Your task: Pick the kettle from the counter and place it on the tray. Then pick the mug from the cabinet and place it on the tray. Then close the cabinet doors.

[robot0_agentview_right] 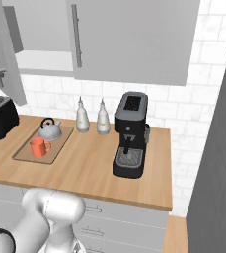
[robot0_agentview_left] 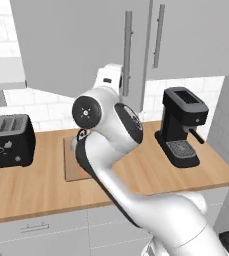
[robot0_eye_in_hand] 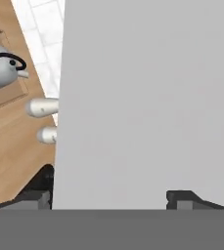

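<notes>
We judged the main hazard to lie with the tall, flat, plain grey cabinet door (robot0_eye_in_hand: pixel 143 97). It stood close before the hand, and a push landing off its face or skidding along the smooth panel might have left it ajar. The same grey door (robot0_agentview_right: pixel 3 54) hung swung out at ten o'clock in the right base view, where a wide swing of the white arm (robot0_agentview_left: pixel 111 150) could have clipped it.

The long light-brown wooden counter (robot0_agentview_right: pixel 85 168) looked matt and grained. On it, at nine o'clock from the boxy black coffee machine (robot0_agentview_right: pixel 130 136), lay the flat rectangular wooden tray (robot0_agentview_right: pixel 60 141) with its thin raised edge. The squat silver-grey dome kettle (robot0_agentview_right: pixel 49 130), with its black arched handle, sat on the tray at one o'clock from the small orange-red cylindrical mug (robot0_agentview_right: pixel 37 147). The gripper (robot0_eye_in_hand: pixel 108 195) held its dark fingertips spread wide, gripping nothing.
</notes>
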